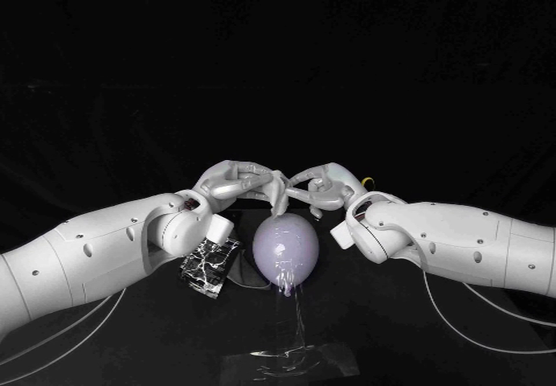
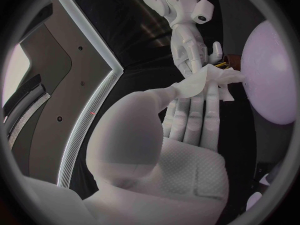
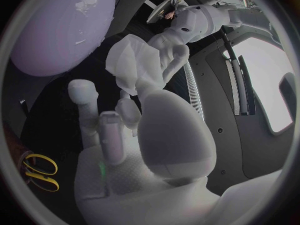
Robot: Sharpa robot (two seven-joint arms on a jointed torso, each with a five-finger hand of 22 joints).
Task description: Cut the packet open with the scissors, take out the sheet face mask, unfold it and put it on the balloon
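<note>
Sheet face mask bunched, pinched by left hand, right hand at its edge, just beside top of lilac balloon; black-and-white packet near balloon, print unreadable.

Black table, on it a black-and-white packet and, nearer the robot, a clear glossy sheet.
</note>
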